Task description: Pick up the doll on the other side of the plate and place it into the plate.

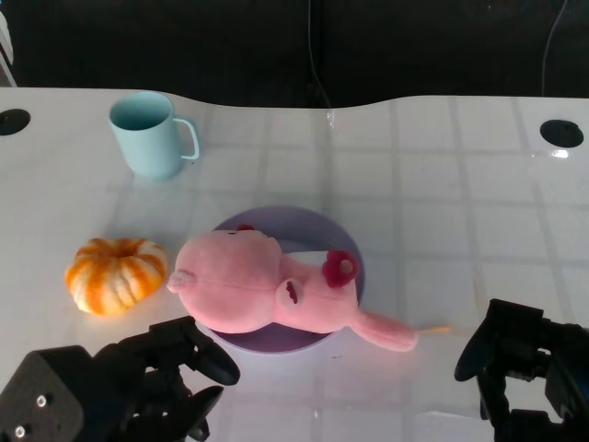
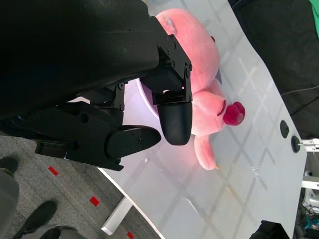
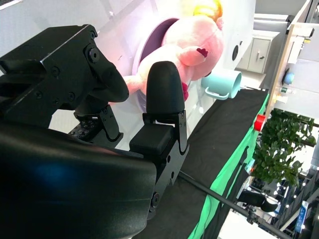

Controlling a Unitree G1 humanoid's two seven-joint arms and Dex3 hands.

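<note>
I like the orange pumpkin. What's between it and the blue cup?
Nothing; the head view shows only bare white table between the pumpkin and the cup.

The doll (image 1: 267,290) lies in the plate (image 1: 348,241), just beyond the left hand (image 1: 161,368); pumpkin (image 1: 115,273) and mug (image 1: 152,134) sit farther left of the plate.

**Pink doll on purple plate, seen past the right hand**

The black right hand (image 3: 124,109) fills the foreground, its fingers (image 3: 164,89) apart and holding nothing. Beyond them, a soft pink plush doll (image 3: 192,47) with dark red markings lies across a round purple plate (image 3: 149,45) on the white table (image 3: 75,15). A striped orange pumpkin-shaped toy (image 3: 207,7) shows just past the doll's head. A pale blue mug (image 3: 224,82) with a handle stands near the table's edge, beside black cloth (image 3: 209,149).
</note>
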